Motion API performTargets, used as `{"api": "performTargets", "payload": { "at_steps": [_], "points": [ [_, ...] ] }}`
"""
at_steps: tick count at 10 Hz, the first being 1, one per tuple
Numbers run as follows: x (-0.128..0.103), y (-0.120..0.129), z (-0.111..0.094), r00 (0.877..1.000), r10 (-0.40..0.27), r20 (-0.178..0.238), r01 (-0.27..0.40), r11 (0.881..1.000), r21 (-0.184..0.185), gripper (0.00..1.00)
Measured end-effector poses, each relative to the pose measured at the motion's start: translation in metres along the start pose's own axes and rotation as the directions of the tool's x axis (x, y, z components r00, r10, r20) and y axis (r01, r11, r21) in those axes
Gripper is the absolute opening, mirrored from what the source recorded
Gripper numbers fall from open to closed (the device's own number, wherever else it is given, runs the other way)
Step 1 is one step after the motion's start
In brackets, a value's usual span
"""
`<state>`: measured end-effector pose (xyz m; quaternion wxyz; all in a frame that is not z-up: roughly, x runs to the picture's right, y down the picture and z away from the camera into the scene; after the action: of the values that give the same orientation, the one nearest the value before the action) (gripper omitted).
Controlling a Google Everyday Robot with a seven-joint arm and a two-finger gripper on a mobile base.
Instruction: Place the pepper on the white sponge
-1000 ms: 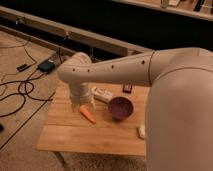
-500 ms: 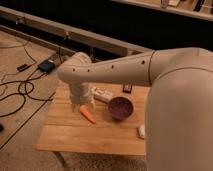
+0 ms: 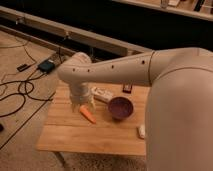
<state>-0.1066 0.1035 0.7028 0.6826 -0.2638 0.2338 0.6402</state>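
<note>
- The pepper (image 3: 88, 115) lies flat on the tabletop (image 3: 70, 137), left of centre. Its long axis runs on a diagonal, the thick end up-left and the tip pointing down-right toward the front edge.
- The gripper (image 3: 83, 106) hangs from the downturned wrist directly over the pepper's thick end. Whether it is touching the pepper or clear of it cannot be told. The gripper is part open. The pepper appears to rest on the wood, not lifted.
- The white sponge (image 3: 141, 131) sits well apart to the right of the pepper, close to the front right of the tabletop and partly cut off by the arm's bulk.
- The purple bowl (image 3: 121, 107) stands between pepper and sponge, slightly farther back. Judgement: a carry to the sponge should pass in front of the bowl or above its rim.
- A white bottle (image 3: 102, 93) lies behind the pepper, just beside the wrist.
- The tabletop is pale wood. Beyond it are a carpeted floor, loose cables (image 3: 20, 92) to the left and a dark ledge behind.
</note>
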Motion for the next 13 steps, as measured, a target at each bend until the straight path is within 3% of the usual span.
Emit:
{"api": "performTargets", "payload": {
  "at_steps": [5,7,8,10,13],
  "points": [
    [-0.001,0.0,0.001,1.0,-0.002,-0.002,0.002,1.0,0.001,0.65],
    [-0.008,-0.006,0.01,0.997,-0.072,-0.009,0.072,0.997,0.018,0.65],
    [-0.016,-0.009,0.019,0.991,-0.136,-0.006,0.136,0.99,0.035,0.65],
    [-0.034,-0.005,0.038,0.961,-0.276,0.0,0.275,0.959,0.071,0.65],
    [-0.048,0.007,0.066,0.914,-0.405,0.006,0.404,0.912,0.07,0.65]
  ]
}}
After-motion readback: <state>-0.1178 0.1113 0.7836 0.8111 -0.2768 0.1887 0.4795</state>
